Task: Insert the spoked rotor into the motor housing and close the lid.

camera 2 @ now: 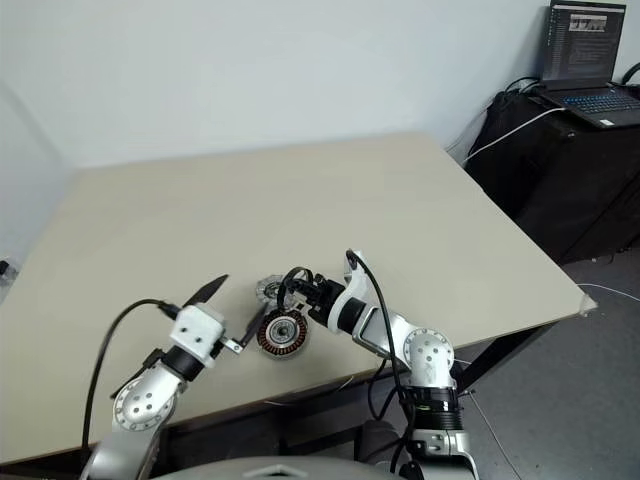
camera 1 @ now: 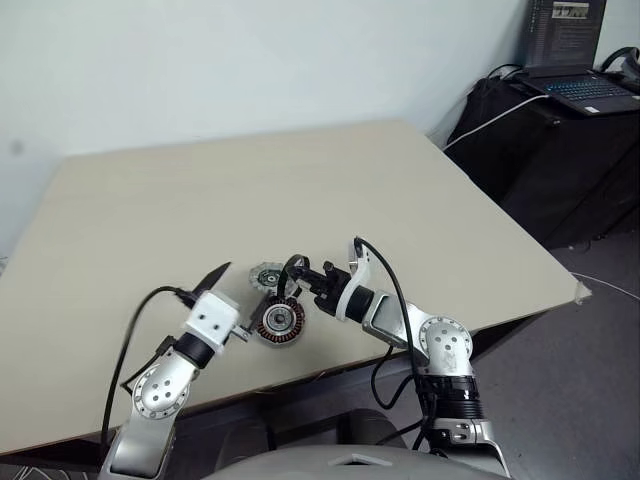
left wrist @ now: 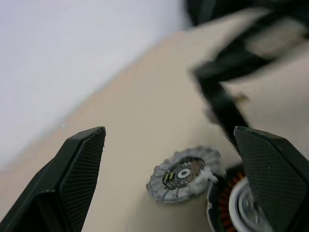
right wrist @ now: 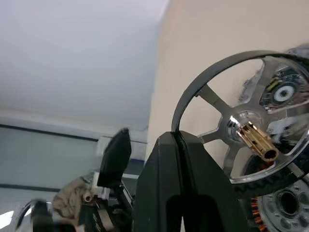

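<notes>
With the right gripper (right wrist: pixel 181 140) pinching the spoked rotor (right wrist: pixel 246 121) above the motor housing (camera 1: pixel 279 321) and the left gripper (left wrist: pixel 171 183) spread wide, insertion is in hand, needing the hub lowered squarely.

- In my left wrist view the cup (left wrist: pixel 241 205) with copper windings is cut off by the bottom edge, part behind my finger (left wrist: pixel 275 174).
- My right arm (left wrist: pixel 227 92) in the upper right there is blurred.
- In my right wrist view the wheel (right wrist: pixel 251 121) runs off the right edge, hiding much of the grey disc (right wrist: pixel 285 92).
</notes>
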{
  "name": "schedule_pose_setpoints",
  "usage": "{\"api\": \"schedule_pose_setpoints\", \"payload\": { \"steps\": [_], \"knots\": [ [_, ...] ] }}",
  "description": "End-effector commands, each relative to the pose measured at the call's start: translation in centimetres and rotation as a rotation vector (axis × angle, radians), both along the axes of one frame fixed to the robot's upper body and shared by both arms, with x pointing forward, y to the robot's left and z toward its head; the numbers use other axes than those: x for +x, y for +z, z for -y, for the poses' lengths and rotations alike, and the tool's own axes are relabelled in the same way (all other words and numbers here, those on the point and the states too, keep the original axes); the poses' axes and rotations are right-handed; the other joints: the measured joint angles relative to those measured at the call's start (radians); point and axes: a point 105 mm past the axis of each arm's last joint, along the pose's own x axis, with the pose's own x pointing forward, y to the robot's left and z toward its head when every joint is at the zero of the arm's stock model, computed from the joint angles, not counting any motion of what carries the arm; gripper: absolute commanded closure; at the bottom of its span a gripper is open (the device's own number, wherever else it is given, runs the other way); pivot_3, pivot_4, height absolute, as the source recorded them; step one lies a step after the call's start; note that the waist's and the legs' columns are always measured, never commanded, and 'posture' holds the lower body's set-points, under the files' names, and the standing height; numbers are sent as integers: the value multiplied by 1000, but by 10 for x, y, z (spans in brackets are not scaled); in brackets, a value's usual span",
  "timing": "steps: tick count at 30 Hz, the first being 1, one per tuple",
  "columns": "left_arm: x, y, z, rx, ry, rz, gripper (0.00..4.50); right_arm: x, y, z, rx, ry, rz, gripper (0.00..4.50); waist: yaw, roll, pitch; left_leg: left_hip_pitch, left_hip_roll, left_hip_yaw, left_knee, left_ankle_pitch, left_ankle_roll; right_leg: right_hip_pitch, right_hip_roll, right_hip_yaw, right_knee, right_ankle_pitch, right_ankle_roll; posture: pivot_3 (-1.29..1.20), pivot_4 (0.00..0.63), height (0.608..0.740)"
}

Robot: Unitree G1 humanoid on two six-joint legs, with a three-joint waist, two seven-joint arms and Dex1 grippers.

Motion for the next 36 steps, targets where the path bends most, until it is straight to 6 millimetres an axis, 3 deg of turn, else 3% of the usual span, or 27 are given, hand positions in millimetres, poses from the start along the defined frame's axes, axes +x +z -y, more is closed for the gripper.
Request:
{"api": "schedule_pose_setpoints", "payload": {
  "steps": [1, 4, 7, 15, 36],
  "knots": [
    [-6, 4, -19, -169, 105, -32, 6, 1, 9, -12, 34, 27, 37, 4500, 0, 0, 0, 0, 0, 0, 0, 0, 0, 0, 0, -1, 0, 0, 0, 0, 0, 740],
    [-13, -4, -27, -282, 170, -84, 6, -1, 8, -17, 33, 49, 39, 4500, 1, 0, 0, 0, 0, 0, 1, 0, 0, 0, 0, 0, 0, 0, 0, 0, 0, 740],
    [-20, -12, -33, -376, 226, -128, 591, -3, 6, -24, 30, 82, 37, 4500, 1, -2, -1, 0, 0, -1, 1, 0, 0, 0, 0, 0, 0, 0, 0, 0, 0, 740],
    [-31, -26, -35, -421, 272, -184, 3244, -18, 15, -52, 86, 214, 57, 4500, 0, -3, -1, 0, 0, -1, 1, 0, 0, 0, 0, -1, -1, -1, -1, 0, 0, 740],
    [-29, -32, -15, -461, 229, -218, 3244, -25, 26, -77, 164, 329, 81, 4500, 0, -3, -1, -1, 0, -2, 1, 0, 0, 0, 0, -2, -2, -1, -1, 0, 0, 740]
  ]
}}
